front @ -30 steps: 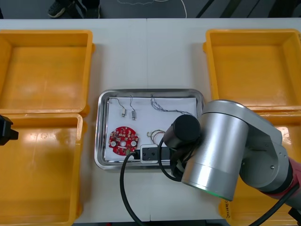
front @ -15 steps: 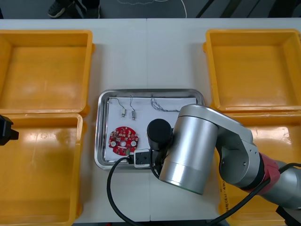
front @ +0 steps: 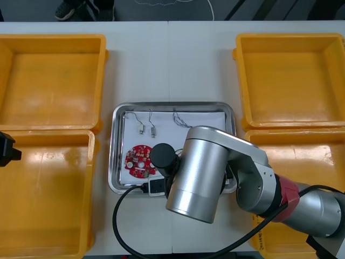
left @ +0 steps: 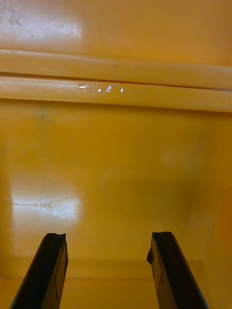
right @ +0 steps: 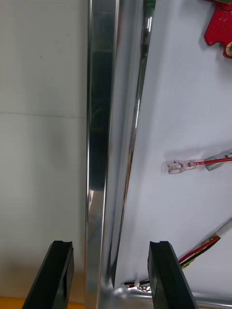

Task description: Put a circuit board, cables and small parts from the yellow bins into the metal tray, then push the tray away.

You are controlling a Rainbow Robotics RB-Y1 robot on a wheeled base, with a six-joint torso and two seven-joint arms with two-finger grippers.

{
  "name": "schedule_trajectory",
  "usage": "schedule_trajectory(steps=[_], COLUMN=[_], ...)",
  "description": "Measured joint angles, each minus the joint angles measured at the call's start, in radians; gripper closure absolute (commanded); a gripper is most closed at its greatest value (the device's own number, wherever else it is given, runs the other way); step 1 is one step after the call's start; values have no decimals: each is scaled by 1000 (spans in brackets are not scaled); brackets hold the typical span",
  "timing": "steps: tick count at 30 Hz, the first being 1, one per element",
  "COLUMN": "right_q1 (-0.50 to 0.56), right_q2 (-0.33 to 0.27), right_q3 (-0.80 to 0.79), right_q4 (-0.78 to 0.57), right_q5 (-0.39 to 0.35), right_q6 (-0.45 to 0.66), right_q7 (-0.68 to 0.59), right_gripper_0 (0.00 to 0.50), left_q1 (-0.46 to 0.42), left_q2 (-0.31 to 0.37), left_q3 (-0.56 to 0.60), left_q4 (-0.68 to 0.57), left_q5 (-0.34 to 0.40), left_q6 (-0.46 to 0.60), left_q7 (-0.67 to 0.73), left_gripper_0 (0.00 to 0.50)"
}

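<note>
Between my right gripper's [right: 110, 246] spread fingers ran the tray's [right: 99, 120] rim. One finger hung over the table [right: 43, 96], the other beside a cable [right: 200, 248], with the board [right: 220, 24] beyond. My left gripper [left: 106, 236], also spread, hung over a bin [left: 116, 159].

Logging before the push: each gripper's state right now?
Left gripper: open, empty, over a yellow plastic bin.
Right gripper: open, astride rim of the shiny metal tray.

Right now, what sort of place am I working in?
Likely an electronics kitting bench: yellow bins flank a light table, and a metal tray holds a round red circuit board and cables. Right gripper straddles the tray's rim, fingers open; left gripper hangs over a bin.
</note>
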State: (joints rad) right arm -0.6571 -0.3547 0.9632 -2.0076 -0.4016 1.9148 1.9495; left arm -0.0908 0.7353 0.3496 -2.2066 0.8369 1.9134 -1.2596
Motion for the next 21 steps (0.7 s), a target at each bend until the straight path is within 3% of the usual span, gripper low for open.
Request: schedule_trajectory(steps=[21], right_q1=[-1], right_q2=[38], right_q3=[51], right_q4=[48], right_q5=[47], right_q6=[-70], right_q7=[0], right_gripper_0=[55], left_q1=[0], left_q2=[0], left_q3=[0], left_q4=[0], left_q5=[0], left_q6=[0], left_q7=[0], left_gripper_0=[0])
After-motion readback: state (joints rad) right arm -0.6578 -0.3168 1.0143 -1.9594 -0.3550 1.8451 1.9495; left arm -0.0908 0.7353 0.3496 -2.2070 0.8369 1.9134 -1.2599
